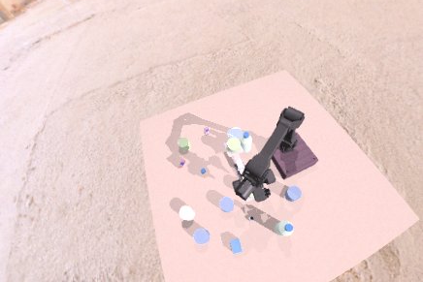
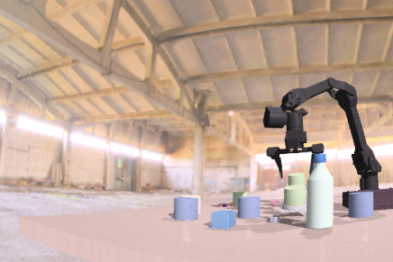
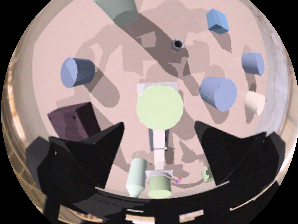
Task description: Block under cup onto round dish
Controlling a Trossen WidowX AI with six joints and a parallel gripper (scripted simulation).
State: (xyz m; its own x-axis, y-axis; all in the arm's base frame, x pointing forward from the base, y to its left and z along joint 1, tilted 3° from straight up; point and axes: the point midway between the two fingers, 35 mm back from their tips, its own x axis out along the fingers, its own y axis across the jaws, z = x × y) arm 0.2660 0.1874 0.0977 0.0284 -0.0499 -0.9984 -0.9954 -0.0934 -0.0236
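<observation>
Wrist view shows the black parallel-jaw gripper (image 3: 160, 139) spread wide with nothing between its fingers, hanging directly above one pale green cylindrical cup (image 3: 160, 106) that sits on the near end of the small white balance beam (image 3: 160, 144). The second pale green cup (image 3: 158, 185) stands at the beam's other end, below the fingers in this picture, just beside a pale bottle (image 3: 136, 176).
</observation>
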